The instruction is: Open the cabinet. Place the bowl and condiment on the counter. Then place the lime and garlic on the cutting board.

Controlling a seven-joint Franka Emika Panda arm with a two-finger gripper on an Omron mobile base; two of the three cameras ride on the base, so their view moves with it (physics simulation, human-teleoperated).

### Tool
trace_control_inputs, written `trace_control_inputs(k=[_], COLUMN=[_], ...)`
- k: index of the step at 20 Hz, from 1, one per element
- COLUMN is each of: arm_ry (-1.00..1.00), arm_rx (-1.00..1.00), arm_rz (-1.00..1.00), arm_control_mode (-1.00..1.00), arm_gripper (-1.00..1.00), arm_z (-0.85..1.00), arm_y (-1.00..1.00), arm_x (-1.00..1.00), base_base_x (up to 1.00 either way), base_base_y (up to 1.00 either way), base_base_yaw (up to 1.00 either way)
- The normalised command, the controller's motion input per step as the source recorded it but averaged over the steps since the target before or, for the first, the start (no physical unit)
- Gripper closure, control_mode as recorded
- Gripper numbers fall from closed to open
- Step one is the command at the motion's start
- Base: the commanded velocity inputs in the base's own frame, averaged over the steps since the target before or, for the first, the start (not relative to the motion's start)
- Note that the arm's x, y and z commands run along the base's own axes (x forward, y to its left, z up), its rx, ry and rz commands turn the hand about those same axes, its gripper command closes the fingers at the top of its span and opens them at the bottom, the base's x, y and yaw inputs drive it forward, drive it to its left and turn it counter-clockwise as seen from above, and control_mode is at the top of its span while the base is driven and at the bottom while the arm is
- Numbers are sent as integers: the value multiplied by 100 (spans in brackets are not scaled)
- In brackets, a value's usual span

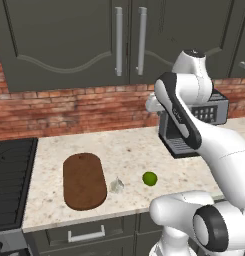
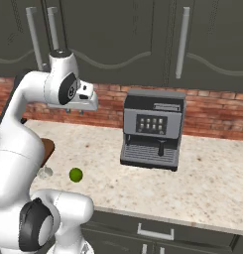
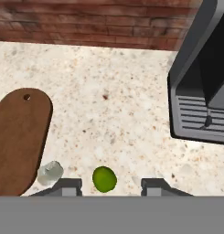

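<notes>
sizing up the lime grab

your hand (image 3: 111,186) hangs above the tabletop (image 3: 122,109), fingers parted, grasping nothing. lime (image 3: 104,178) sits between them, beside the garlic (image 3: 50,172) and cutting board (image 3: 17,137). judged light, firm, smooth, prone to rolling: pinch across its middle. round, no clear long axis; board runs toward the wall.
</notes>
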Motion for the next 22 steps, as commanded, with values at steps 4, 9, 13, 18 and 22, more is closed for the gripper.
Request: trace_control_inputs(k=[4,9,13,18,22], arm_ry=[0,-27,-44,-38,-21], arm_rx=[0,-8,-7,-1,0], arm_rz=[0,8,1,0,0], arm_control_mode=[-100,-100,-100,-100,-100], arm_gripper=[-100,-100,-100,-100,-100], arm_z=[0,38,68,80,71], arm_y=[-3,22,33,12,13], arm_x=[4,-23,3,0,23], base_base_x=[0,0,0,0,0], base_base_y=[0,0,0,0,0], base_base_yaw=[0,0,0,0,0])
